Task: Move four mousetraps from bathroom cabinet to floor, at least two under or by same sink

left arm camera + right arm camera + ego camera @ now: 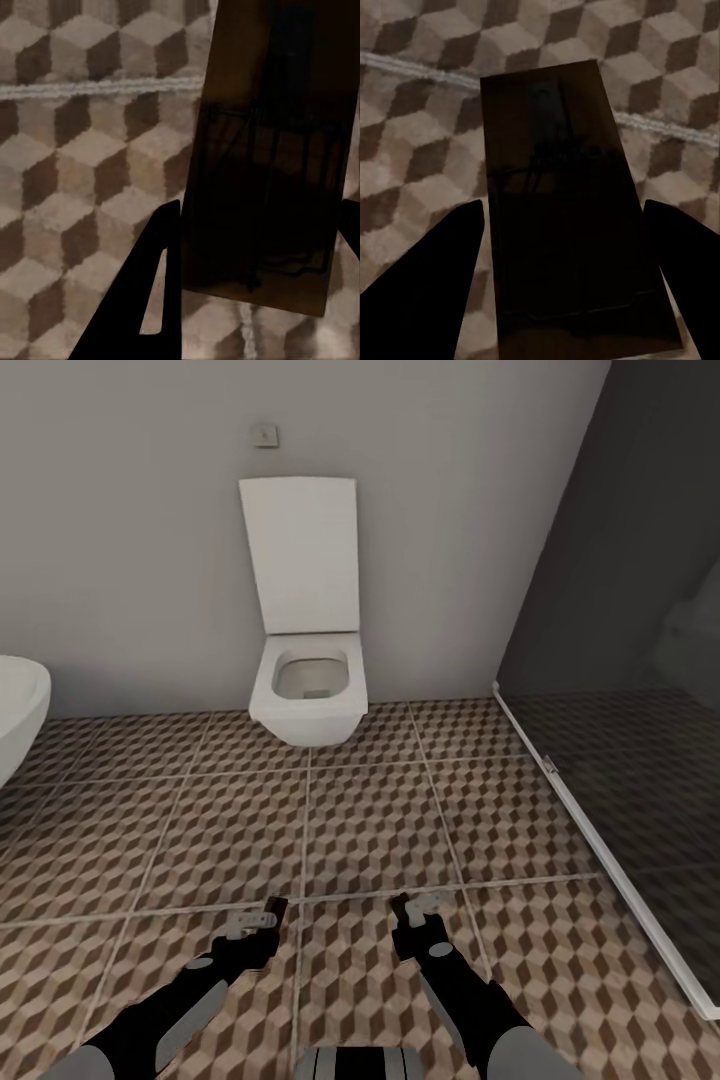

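Observation:
Both of my grippers hover low over the bathroom floor (370,810), whose tiles carry a brown and beige cube print. My left gripper (255,920) is shut on a mousetrap (270,150), a flat tan board with dark wire parts, held between the fingers (150,285) of that gripper (262,210). Shut on a second mousetrap (562,150) is my right gripper (420,908), the board lying dark in shadow between its two fingers (435,285), gripper centre (562,206). The white rim of the bathroom sink (20,710) pokes in at the far left. The cabinet is out of view.
A white wall-hung toilet (305,680) with its lid up stands straight ahead against the grey wall. On the right, a dark glass shower screen (620,660) rises from a pale floor rail (600,850). Open tiled floor lies between me and the toilet.

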You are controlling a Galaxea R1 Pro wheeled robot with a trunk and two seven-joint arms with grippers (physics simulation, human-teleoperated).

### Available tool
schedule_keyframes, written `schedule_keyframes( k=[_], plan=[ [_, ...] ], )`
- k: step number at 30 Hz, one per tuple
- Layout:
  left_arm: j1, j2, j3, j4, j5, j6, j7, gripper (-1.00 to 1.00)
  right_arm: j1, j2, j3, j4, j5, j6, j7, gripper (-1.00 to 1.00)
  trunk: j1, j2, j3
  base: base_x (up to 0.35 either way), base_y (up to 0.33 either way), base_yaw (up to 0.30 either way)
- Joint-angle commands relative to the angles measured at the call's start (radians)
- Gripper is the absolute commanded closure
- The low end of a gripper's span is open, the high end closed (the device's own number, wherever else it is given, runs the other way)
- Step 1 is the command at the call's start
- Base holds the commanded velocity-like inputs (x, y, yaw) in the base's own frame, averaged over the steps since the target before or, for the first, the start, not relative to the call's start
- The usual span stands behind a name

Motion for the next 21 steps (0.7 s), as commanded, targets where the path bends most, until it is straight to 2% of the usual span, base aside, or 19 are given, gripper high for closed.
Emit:
schedule_keyframes(
  k=[1, 21],
  plan=[
    [-0.001, 0.001, -0.006, -0.003, 0.005, 0.002, 0.011, 1.0, 0.0, 0.0, 0.004, -0.002, 0.01, 0.009, -0.005, 1.0, 0.0, 0.0, -0.001, 0.223, 0.137, 0.0],
    [-0.001, 0.001, -0.006, -0.003, 0.005, 0.002, 0.011, 1.0, 0.0, 0.0, 0.004, -0.003, 0.01, 0.008, -0.005, 1.0, 0.0, 0.0, -0.001, 0.266, 0.172, 0.0]
  ],
)
